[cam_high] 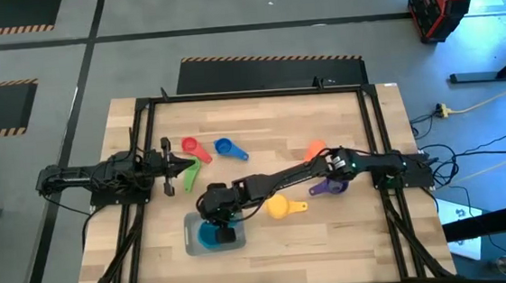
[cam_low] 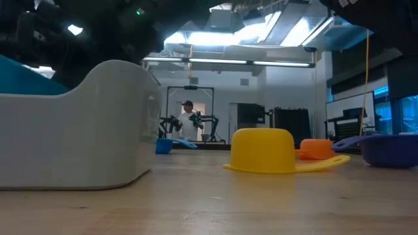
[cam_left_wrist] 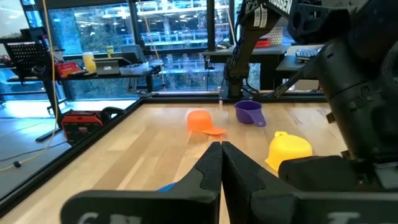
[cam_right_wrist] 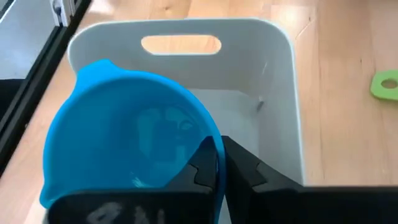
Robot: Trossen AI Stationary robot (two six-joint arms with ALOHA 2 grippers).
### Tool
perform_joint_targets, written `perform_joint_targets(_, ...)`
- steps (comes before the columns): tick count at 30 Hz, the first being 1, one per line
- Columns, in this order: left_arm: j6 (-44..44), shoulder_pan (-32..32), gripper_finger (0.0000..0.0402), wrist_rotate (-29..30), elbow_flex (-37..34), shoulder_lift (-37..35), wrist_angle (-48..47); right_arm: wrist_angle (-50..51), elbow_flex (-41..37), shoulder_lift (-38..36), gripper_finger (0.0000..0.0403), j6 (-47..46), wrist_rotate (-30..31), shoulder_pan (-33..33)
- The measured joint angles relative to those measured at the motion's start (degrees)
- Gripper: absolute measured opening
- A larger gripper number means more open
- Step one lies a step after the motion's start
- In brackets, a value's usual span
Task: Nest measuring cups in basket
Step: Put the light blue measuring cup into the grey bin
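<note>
1. The right pincer (cam_right_wrist: 217,168) hangs over the basket (cam_right_wrist: 280,74) near the desk's front edge, its fingers clamped on the rim of the teal cup (cam_right_wrist: 134,140), which sits open side up inside the basket walls.
2. From the high view the teal cup (cam_high: 211,234) looks low in the basket (cam_high: 192,246); whether it touches the floor I cannot tell.
3. The step in hand looks like setting down this first, largest cup. Lower it until the base rests flat, keep it level, then open the fingers and lift straight up so the rim is not dragged.
4. Leave the cup mouth up and clear of the handle slot, so smaller cups can drop in.
5. The yellow cup (cam_high: 279,208) lies upside down just beside the basket; it needs turning over before it nests.
6. Farther out lie the purple cup (cam_high: 328,187), orange cup (cam_high: 314,149), blue cup (cam_high: 226,147), red cup (cam_high: 192,147) and green cup (cam_high: 189,171).
7. The left pincer (cam_left_wrist: 221,163) waits at the desk's left, fingers together and empty.
</note>
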State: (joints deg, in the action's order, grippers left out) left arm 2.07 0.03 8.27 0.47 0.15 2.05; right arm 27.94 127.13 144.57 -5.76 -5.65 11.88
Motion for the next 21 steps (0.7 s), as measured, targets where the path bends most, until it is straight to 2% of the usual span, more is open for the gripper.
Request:
perform_joint_targets(15,0.0,0.0,0.0,0.0,0.0,0.1,0.0,0.9,0.0,0.1,0.0017,0.0,0.0,0.0)
perform_joint_targets(21,0.0,0.0,0.0,0.0,0.0,0.1,0.0,0.9,0.0,0.1,0.0043,0.0,0.0,0.0)
